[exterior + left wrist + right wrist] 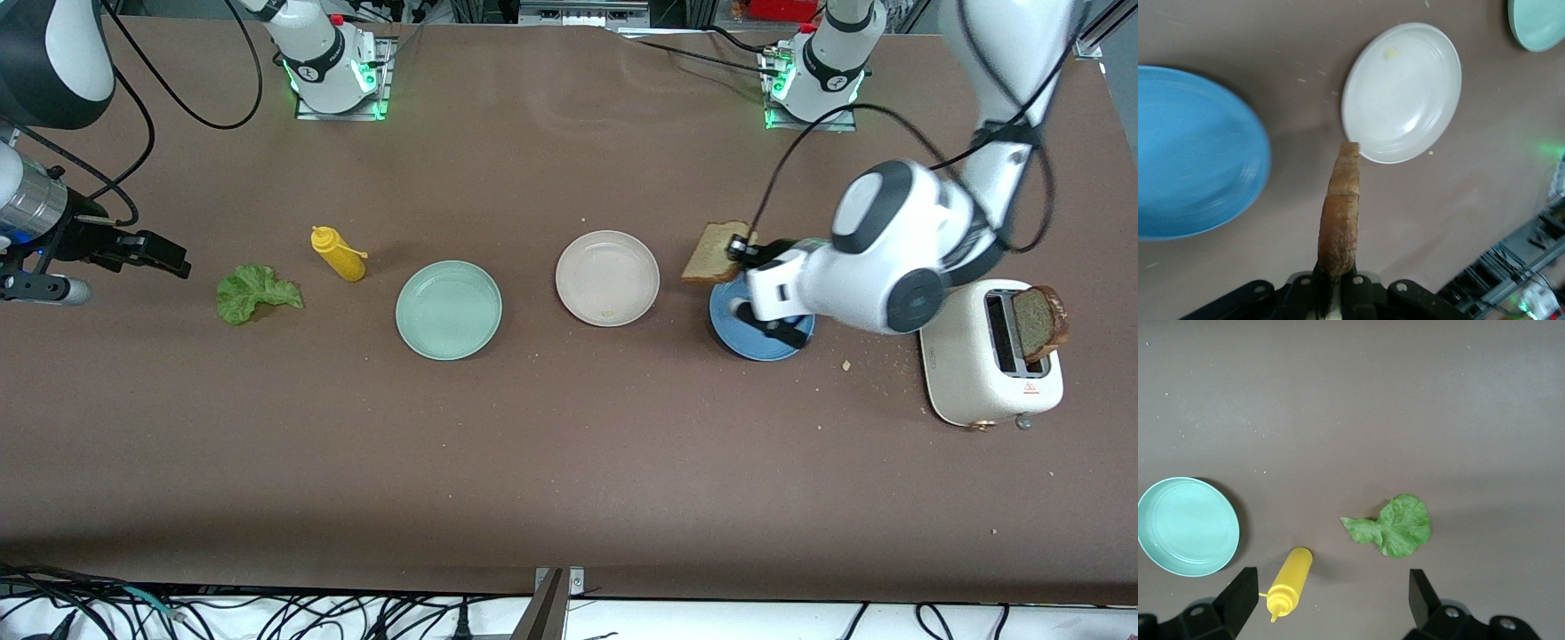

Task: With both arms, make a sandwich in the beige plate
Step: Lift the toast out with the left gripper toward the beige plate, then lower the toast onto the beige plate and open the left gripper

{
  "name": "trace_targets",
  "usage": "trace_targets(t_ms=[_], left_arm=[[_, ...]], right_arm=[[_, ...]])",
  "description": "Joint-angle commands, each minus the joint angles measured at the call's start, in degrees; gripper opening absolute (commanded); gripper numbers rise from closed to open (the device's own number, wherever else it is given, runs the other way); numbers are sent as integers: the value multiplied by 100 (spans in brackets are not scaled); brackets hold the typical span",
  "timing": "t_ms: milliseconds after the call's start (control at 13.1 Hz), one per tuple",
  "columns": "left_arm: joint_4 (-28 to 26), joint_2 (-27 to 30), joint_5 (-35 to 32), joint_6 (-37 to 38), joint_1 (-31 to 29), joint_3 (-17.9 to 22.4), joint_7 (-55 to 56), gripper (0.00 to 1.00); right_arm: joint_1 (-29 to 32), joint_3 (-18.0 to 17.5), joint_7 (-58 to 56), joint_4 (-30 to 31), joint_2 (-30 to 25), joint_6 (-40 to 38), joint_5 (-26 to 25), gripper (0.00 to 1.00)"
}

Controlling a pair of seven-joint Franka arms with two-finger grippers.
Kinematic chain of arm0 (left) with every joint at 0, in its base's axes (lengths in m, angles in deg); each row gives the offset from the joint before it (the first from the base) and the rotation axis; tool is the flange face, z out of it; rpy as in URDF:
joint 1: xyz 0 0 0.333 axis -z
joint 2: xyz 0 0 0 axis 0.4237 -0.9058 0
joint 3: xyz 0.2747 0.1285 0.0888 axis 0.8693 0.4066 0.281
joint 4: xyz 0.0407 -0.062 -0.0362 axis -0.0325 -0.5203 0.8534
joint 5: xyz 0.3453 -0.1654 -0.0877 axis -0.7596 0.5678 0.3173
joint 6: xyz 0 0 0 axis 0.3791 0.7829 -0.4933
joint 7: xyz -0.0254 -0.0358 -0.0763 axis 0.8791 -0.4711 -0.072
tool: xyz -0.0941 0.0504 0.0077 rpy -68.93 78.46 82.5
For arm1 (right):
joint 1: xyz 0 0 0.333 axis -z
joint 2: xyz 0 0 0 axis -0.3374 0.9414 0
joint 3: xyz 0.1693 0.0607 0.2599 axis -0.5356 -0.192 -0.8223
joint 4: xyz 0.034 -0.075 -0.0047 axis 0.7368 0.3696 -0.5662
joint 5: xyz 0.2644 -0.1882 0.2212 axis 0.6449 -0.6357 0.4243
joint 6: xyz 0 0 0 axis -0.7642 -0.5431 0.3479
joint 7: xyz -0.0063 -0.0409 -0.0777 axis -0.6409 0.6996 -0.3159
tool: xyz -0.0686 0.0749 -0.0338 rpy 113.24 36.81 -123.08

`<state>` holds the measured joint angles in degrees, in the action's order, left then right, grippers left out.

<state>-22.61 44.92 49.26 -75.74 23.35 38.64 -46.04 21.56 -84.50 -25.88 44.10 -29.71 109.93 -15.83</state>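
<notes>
Nearest the front camera, at the left arm's end of the table: a white toaster (991, 364), one brown slice (1038, 322) standing up out of its slot. A little farther: the blue plate (756, 342), the mint green plate (449, 309) and, toward the right arm's end, the lettuce leaf (255, 293) lying flat on the table. Farther again: the beige plate (607, 277), bare but for a crumb, between the mint green and blue plates, and a yellow squeeze bottle (339, 253) beside the lettuce. Up in the air, over the gap between the blue plate and the beige plate: the left gripper (740, 250), jaws pressed onto one edge of a bread slice (714, 253), held on edge. Over the table's right-arm end, next to the lettuce: the right gripper (164, 256), jaws spread wide, holding nothing, waiting. Bread probably light, soft and crumbly: best pinched gently at the crust and laid flat, not dropped. Lettuce likely limp and thin: best taken at the thicker rib, jaws low to the table. No sandwich stacked yet.
</notes>
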Motion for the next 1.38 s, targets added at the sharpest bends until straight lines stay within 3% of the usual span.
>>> trace_targets(t_ms=[0,536,918,995,1071,1148,1301], left_arm=[[158,-323,375,-470,329,23,-1,0],[96,-1096,1867,-1676,804,-3,-809,0],[70,-1509,1966,-2196,981,14,-1161,0],[-26,-1510,1940,-2283,955,23,-1170,15],[-97,-1518,1922,-2336,920,32,-1170,95],[-115,-1501,1896,-2345,893,32,-1188,100],[-124,-1475,1843,-2337,823,49,-1205,100]], right_arm=[[18,-15,-38,-93,39,-85,7,100],[9,-15,33,-93,57,-41,7,100],[9,-15,33,-93,66,-15,7,100],[9,-15,42,-93,66,-15,7,100],[9,-15,42,-93,57,-6,7,100],[9,-24,33,-93,66,-15,7,100],[9,-24,33,-93,57,-15,7,100]])
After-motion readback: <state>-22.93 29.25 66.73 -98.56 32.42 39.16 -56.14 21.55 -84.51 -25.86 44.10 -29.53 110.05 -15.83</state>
